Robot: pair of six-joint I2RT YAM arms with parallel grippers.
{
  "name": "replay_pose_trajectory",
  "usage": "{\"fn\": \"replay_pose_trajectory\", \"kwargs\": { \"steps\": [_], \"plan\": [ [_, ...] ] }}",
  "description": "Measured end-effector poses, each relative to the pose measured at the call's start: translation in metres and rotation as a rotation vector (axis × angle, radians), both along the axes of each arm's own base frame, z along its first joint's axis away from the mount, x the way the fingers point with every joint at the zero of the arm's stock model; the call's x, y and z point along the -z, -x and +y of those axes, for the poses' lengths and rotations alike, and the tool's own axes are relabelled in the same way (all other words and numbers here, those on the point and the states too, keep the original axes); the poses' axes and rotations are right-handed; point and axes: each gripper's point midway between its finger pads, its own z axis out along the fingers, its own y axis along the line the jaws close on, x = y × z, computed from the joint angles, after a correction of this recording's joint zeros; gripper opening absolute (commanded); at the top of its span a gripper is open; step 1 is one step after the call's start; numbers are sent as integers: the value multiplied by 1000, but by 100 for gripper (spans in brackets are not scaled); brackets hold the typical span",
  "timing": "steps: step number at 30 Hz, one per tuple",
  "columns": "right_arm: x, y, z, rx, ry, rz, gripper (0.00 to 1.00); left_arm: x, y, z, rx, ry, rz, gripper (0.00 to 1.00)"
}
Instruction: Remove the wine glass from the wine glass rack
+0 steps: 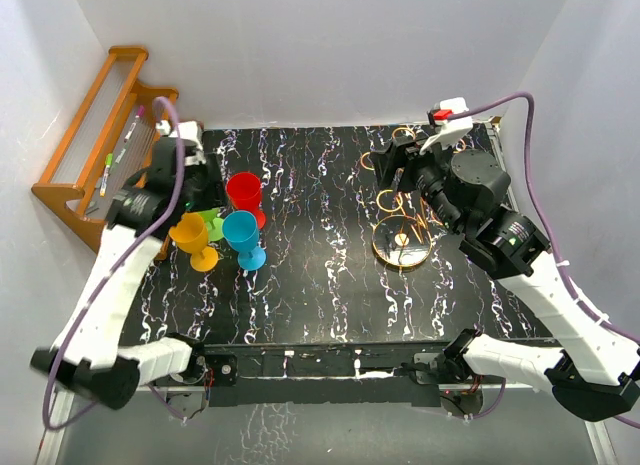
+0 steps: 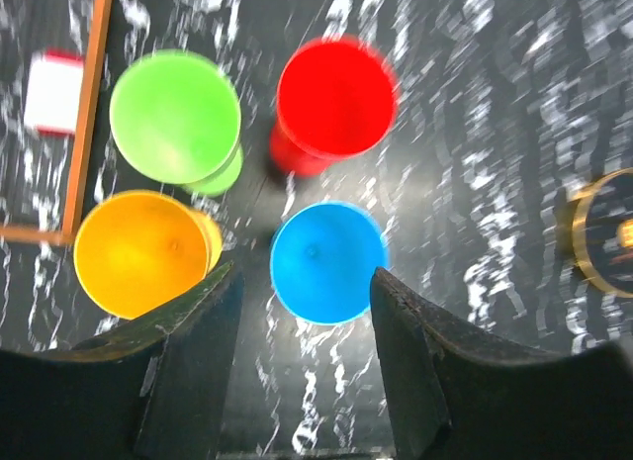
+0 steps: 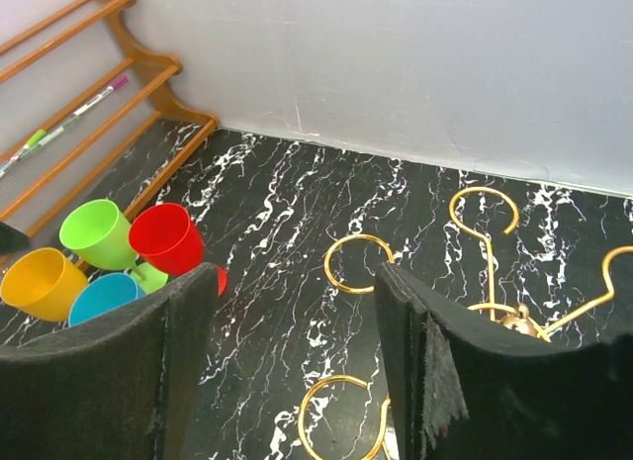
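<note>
At frame left, four wine glasses [image 1: 240, 228] are stood on the worktop [image 1: 320, 285], well apart from the gold rack [image 1: 402, 247], while the left pincer [image 2: 304, 277] and right pincer [image 3: 297, 277] are held open.

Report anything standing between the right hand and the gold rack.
Nothing visible does. The right hand hangs open right over the wine glass rack, its curled arms bare between the fingers. The coloured glasses stand off to the left.

Top camera overlooks the whole table [image 1: 320, 285]. Left wrist faces down, close over cups [image 2: 326, 262]; right wrist sees them aslant.
</note>
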Motion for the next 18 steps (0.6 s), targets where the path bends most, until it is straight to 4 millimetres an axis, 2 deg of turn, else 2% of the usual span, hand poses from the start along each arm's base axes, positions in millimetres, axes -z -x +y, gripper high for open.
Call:
{"fn": "replay_pose_trajectory", "kwargs": {
  "steps": [2,3,5,9,13,18],
  "plan": [
    [0,2,4,-23,1,1,70,-36,8,-1,26,52,-143,70],
    [1,3,6,-39,1,2,71,-50,11,-1,38,76,-202,72],
    [2,4,13,-71,4,8,71,-82,23,-2,70,131,-351,72],
    [13,6,31,-157,26,44,73,-119,44,-4,126,203,-533,72],
    [22,14,44,-241,28,73,74,-130,41,-18,197,236,-577,73],
    [25,33,42,-296,-10,76,75,-118,27,-35,260,245,-525,74]
  ]
}}
